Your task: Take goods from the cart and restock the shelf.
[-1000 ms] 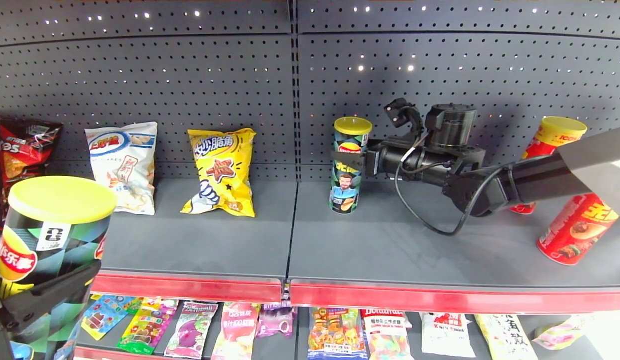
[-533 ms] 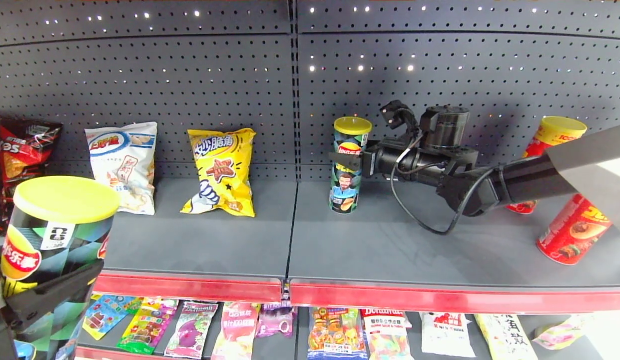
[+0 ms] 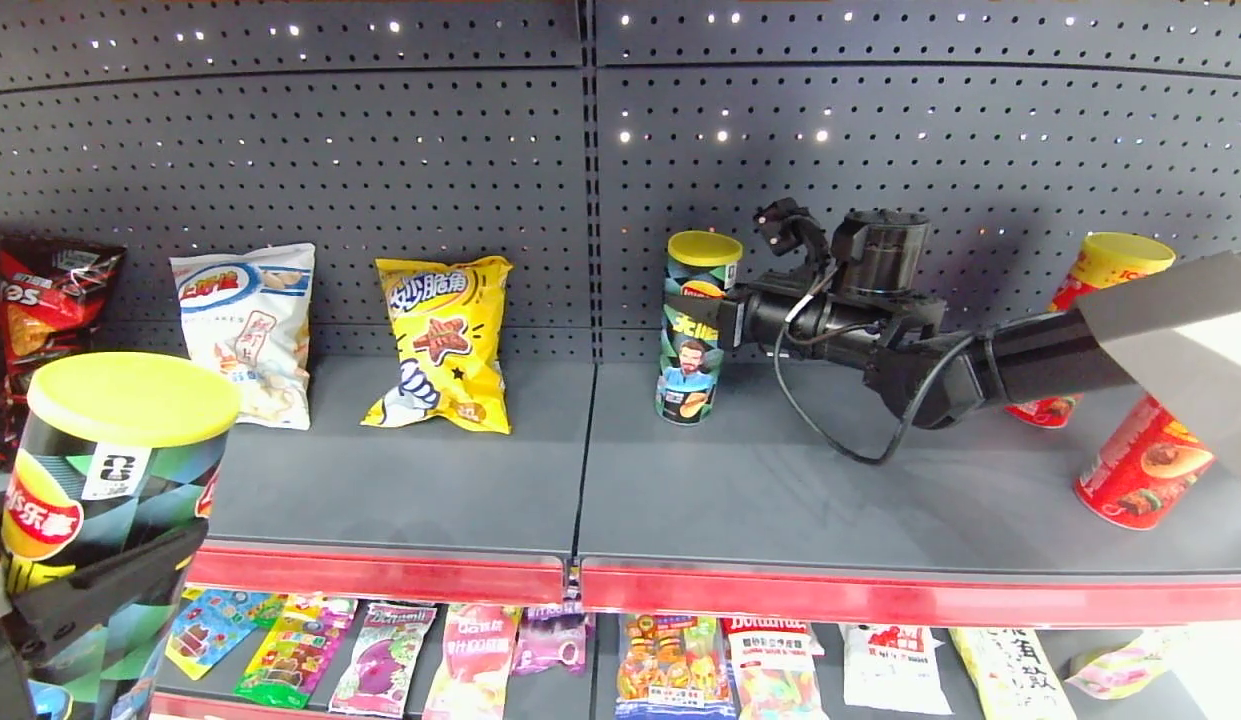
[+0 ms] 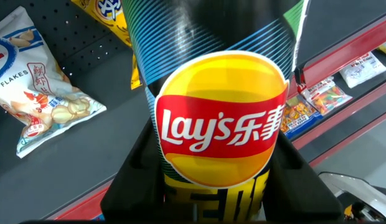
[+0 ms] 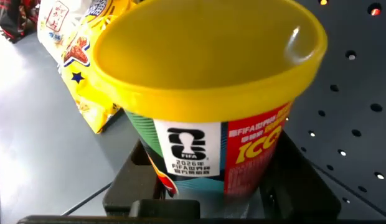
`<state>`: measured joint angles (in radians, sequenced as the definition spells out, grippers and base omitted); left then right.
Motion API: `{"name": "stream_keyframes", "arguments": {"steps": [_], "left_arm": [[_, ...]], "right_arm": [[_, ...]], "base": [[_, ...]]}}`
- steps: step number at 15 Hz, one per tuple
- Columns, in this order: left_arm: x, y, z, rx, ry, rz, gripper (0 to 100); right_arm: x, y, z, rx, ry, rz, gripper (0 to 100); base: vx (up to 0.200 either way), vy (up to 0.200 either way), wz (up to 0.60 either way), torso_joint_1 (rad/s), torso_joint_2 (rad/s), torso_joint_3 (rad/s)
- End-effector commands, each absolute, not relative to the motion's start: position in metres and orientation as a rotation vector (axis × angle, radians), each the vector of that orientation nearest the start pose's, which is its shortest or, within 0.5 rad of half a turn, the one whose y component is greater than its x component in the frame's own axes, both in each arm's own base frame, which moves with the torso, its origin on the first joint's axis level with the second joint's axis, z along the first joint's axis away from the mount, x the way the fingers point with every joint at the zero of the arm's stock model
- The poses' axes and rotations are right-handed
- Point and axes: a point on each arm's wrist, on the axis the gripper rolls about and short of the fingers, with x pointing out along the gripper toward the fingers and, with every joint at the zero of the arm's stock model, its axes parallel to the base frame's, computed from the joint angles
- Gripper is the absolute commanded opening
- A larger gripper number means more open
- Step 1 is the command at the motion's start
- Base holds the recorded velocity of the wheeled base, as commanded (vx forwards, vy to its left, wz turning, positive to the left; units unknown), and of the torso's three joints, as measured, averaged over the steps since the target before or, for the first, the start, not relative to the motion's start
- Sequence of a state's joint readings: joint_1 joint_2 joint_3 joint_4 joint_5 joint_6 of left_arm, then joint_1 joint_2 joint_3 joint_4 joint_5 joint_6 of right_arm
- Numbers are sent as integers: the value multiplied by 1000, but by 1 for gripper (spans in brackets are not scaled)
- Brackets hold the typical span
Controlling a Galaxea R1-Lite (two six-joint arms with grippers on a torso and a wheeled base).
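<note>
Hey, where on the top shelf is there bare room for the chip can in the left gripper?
Bare shelf lies between the yellow snack bag and the chip can in the right gripper, and all along the red front edge. Right of that can the right arm overhangs, with two red cans beyond. Below, snack packets crowd together.

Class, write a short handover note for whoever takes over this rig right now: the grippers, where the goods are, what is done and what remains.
Right gripper: shut on the dark chip can, which stands at the back of the upper shelf, right of the yellow bag. Its base rests on the board.
Left gripper: shut on the second dark chip can, held off the shelf at the robot's left.
Done: both cans are gripped.
Left: probably lift the can in the right gripper off the shelf.
</note>
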<state>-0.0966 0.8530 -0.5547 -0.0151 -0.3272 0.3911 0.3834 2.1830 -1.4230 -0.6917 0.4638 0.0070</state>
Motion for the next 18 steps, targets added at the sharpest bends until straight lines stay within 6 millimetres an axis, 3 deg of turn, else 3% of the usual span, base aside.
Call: {"name": "stream_keyframes", "arguments": {"steps": [1,4,9,13,18], "left_arm": [[88,-16,218,350,196,-470,0],[87,-16,219,350,195,-470,0],[88,-16,218,350,199,-470,0],[88,-16,218,349,199,-472,0],[88,-16,218,350,199,-473,0]], "right_arm": [[410,174,183,11,54,839,0],[399,160,195,13,55,816,0],[360,137,222,35,84,798,0],[338,135,224,32,97,808,0],[314,144,210,27,153,856,0]], "base": [[0,0,0,0,0,0],[0,0,0,0,0,0],[0,0,0,0,0,0],[0,0,0,0,0,0],[0,0,0,0,0,0]]}}
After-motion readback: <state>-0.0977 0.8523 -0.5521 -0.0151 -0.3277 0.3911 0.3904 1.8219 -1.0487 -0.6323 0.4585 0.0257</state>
